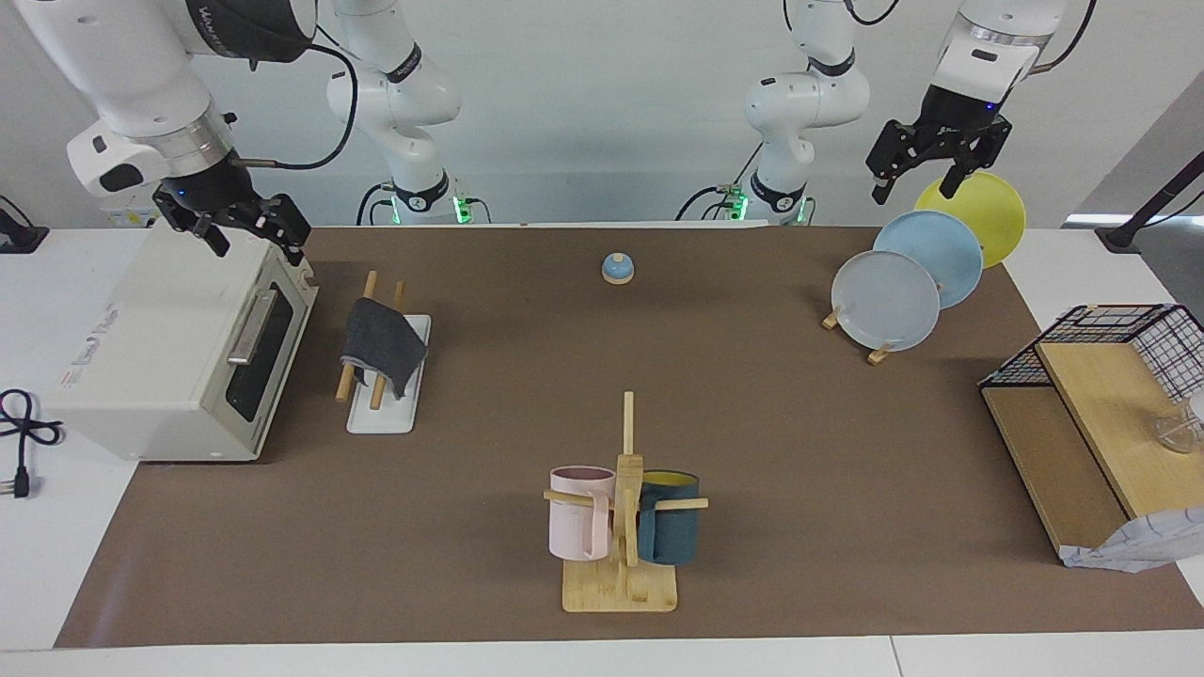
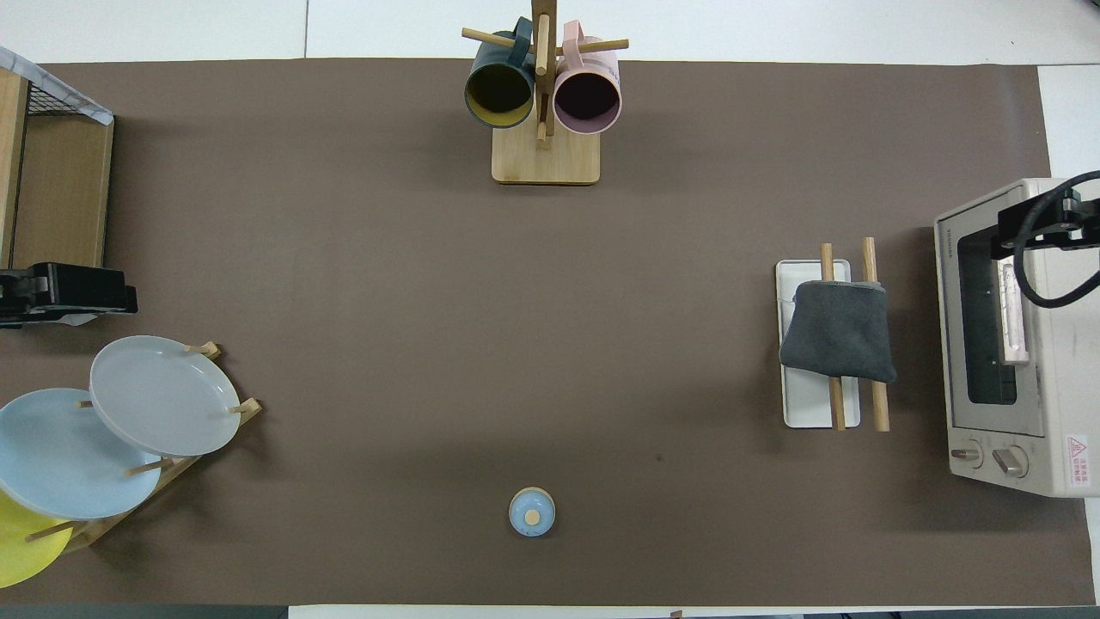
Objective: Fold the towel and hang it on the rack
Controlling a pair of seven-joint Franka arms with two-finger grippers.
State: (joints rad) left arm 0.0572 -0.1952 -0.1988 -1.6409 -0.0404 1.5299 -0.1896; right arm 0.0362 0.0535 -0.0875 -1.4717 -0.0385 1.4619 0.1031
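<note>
The towel (image 1: 381, 343) hangs folded over the two wooden rods of the rack (image 1: 381, 417), dark grey face out, toward the right arm's end of the table. No purple shows. It also shows in the overhead view (image 2: 838, 331), draped across the rack (image 2: 808, 413). My right gripper (image 1: 254, 243) is open and empty, raised over the toaster oven beside the rack; it shows in the overhead view (image 2: 1040, 225) too. My left gripper (image 1: 914, 188) is open and empty, raised over the plates at the left arm's end, also seen in the overhead view (image 2: 64, 297).
A white toaster oven (image 1: 179, 357) stands beside the rack. A mug tree (image 1: 621, 508) with a pink and a dark teal mug stands at the table's edge farthest from the robots. A small blue bell (image 1: 617, 268), a plate stand (image 1: 884, 301) and a wire-basket shelf (image 1: 1110, 376) also stand here.
</note>
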